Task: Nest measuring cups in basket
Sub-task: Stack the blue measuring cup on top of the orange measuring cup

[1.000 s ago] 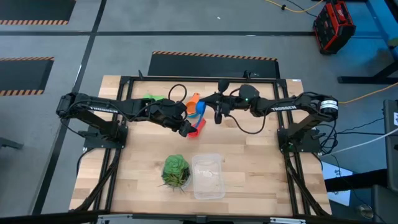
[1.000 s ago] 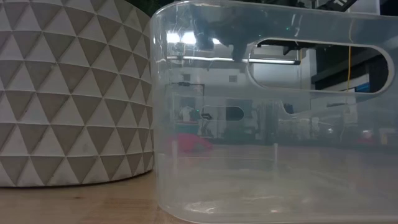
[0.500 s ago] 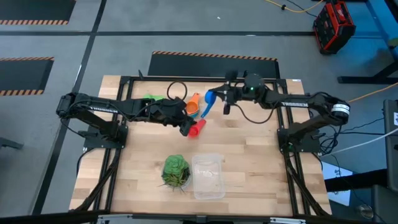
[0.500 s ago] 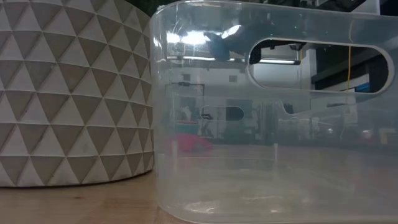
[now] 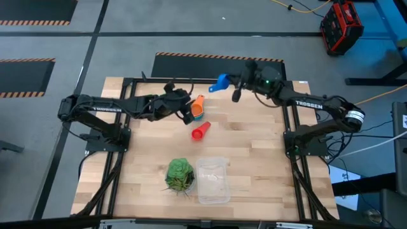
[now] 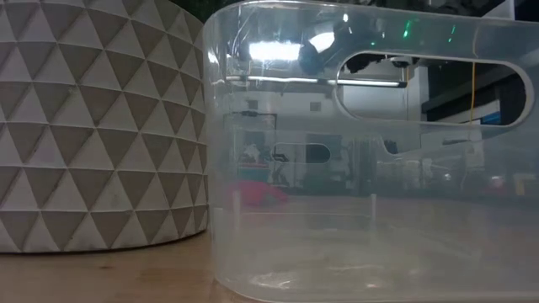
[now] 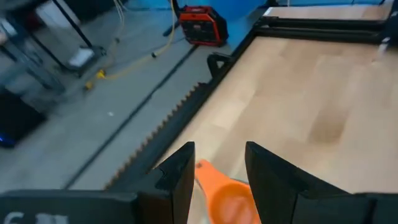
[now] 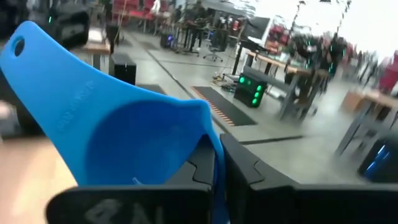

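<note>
Right gripper (image 5: 236, 81), clamped on the rim of the blue measuring cup (image 5: 221, 83), sits high over the far edge of the table (image 5: 267, 165). I hold the scoop by its bowl wall, so the handle sticks out free; the right wrist view shows the blue bowl pinched between the two dark fingers (image 8: 249, 180). I judge the lift is meant to clear the other cups before the carry toward the basket (image 5: 213, 180), which waits at the near edge, well apart from this arm, with nothing showing inside it.

Left gripper (image 5: 189, 114) hangs high near the orange measuring cup (image 5: 198, 107), jaws partly spread. In the left wrist view the orange cup (image 7: 227, 199) shows in the gap between the fingers (image 7: 177, 174); they do not touch it. My reading is that this arm is lined up either to take orange next or to steady it.

Red measuring cup (image 5: 200, 131) lies alone on the bare wood, between the orange cup and the basket. A green scoop (image 5: 154, 100) lies hidden behind the left arm. Leafy ball (image 5: 180, 175) in its patterned pot stands touching or nearly touching the basket's side, so the drop will want to come from above.
</note>
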Robot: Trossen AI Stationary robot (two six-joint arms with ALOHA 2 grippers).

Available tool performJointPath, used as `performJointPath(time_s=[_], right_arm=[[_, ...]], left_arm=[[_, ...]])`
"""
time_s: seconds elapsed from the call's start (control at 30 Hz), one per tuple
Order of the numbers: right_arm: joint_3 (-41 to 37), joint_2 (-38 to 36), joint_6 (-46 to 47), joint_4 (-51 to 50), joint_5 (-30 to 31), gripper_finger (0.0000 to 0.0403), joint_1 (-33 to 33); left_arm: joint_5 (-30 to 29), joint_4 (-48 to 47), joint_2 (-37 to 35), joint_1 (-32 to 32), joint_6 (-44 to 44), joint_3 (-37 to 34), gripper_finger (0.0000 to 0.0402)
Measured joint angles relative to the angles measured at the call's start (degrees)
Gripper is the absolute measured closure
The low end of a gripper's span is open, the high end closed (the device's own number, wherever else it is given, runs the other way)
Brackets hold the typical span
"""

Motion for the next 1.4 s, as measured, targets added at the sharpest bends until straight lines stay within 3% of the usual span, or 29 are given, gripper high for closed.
performJointPath(time_s=[0.2, 0.4, 0.73, 1.03, 1.4], right_arm=[[0.00, 2.24, 9.92, 5.17, 2.30, 0.0389, -0.29], [-0.02, 4.57, 15.64, 14.92, 4.70, 0.0389, -0.27], [-0.02, 9.20, 15.36, 32.69, 7.58, 0.0389, 0.74], [0.11, 12.51, 15.20, 44.46, 9.71, 0.0389, 3.87], [7.46, 18.98, 10.75, 44.96, 10.88, 0.0389, 7.52]], left_arm=[[0.11, 4.84, 0.00, 2.82, 8.65, 0.00, 0.0266], [1.29, 10.17, 0.00, 4.68, 10.35, 0.00, 0.0266], [13.67, 27.30, 0.47, 5.41, 10.35, 0.00, 0.0266], [13.88, 35.38, 0.48, 5.41, 14.41, 0.00, 0.0266], [17.72, 37.30, 0.48, 5.39, 16.36, 0.00, 0.0266]])
